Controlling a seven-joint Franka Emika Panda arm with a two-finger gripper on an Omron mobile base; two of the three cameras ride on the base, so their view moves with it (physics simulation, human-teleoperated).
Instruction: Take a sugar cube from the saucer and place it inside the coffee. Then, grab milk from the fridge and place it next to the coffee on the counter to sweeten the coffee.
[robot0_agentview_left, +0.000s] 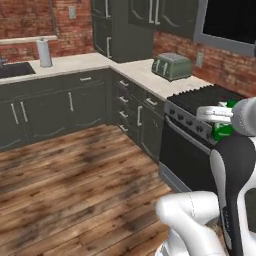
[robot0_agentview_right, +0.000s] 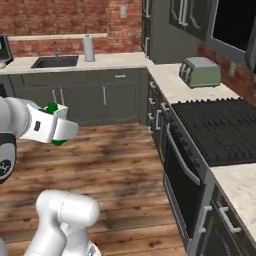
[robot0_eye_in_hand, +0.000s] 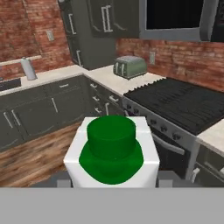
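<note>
milk (robot0_eye_in_hand: 112, 153) held in fingers (robot0_eye_in_hand: 165, 178), above wood floor (robot0_agentview_left: 75, 190).

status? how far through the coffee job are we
Milk looks already fetched: the gripper holds the carton, carried over the wood floor beside the stove. Left: set it beside the coffee on a counter. Sugar step can't be judged here.

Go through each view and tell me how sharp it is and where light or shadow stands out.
Left base view: soft, slightly blurred; even light, faint sheen on the wooden floor. Right base view: same softness, flat light, the stove top dark. Hand view: the milk looms close and large; its green cap is shaded underneath.
</note>
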